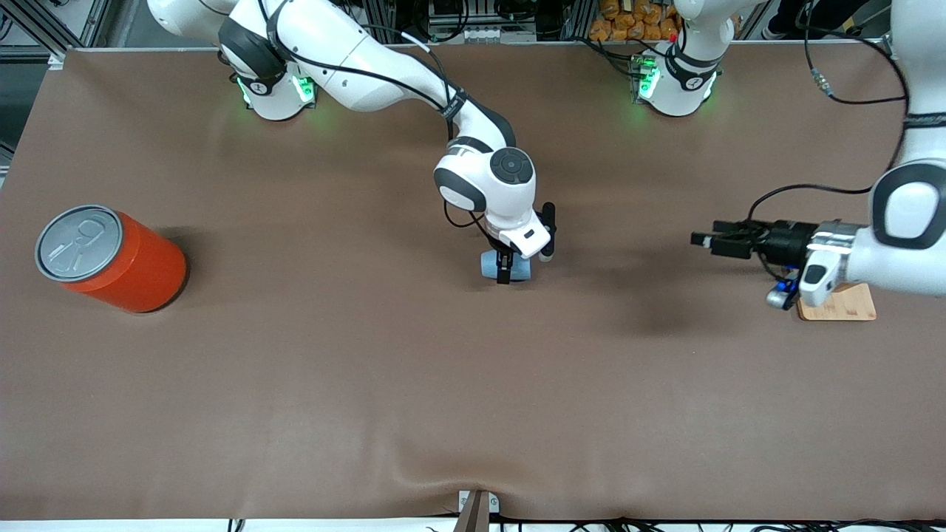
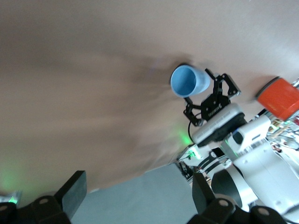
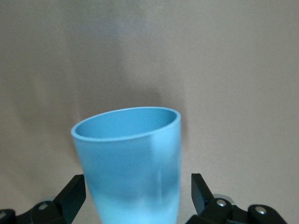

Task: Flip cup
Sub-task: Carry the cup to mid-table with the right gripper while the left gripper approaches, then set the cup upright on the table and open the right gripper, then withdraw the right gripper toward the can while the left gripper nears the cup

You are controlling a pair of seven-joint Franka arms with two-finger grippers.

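The small light-blue cup [image 1: 491, 266] lies tilted on its side on the brown table near the middle, its mouth toward the left arm's end. My right gripper [image 1: 523, 258] is low over it, open, one finger on each side of the cup [image 3: 131, 154], with a gap on at least one side. In the left wrist view the cup's round mouth [image 2: 184, 80] faces the camera, with the right gripper [image 2: 217, 91] beside it. My left gripper [image 1: 701, 240] is open and empty, held level above the table toward the left arm's end, and is moving.
A large orange-red can [image 1: 111, 258] with a grey pull-tab lid stands at the right arm's end; it also shows in the left wrist view [image 2: 279, 97]. A small wooden board [image 1: 842, 304] lies under the left wrist.
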